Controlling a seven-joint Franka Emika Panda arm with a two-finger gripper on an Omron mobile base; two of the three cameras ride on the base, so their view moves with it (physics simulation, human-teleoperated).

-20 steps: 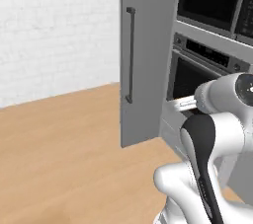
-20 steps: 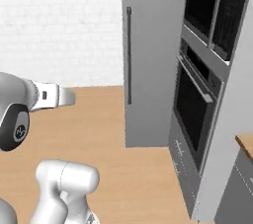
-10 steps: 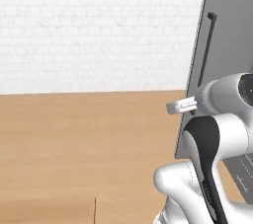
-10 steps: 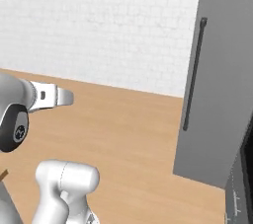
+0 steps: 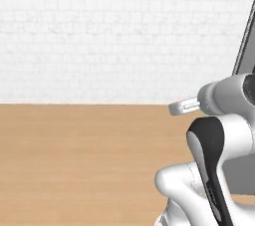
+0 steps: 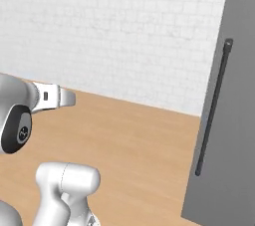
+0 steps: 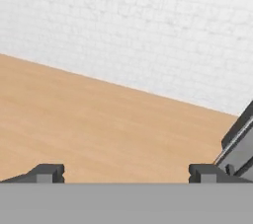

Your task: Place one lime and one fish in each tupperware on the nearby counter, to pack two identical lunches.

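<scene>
Ahead, my tool (image 7: 126, 173) stands with tips wide apart, nothing between them, facing wood floor (image 7: 89, 119) and white brick wall (image 7: 138, 25); a grey cabinet (image 6: 234, 120) with bar handle (image 6: 213, 105) stands right.

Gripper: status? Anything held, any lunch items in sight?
Gripper open, empty. No limes, fish or tubs visible; wood floor and white brick wall ahead. Grey cabinet at right, nothing blocking.

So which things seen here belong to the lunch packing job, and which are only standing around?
For the job:
- hand, open and holding nothing

Just around:
- white brick wall
- wooden floor
- tall grey cabinet with its bar handle
</scene>
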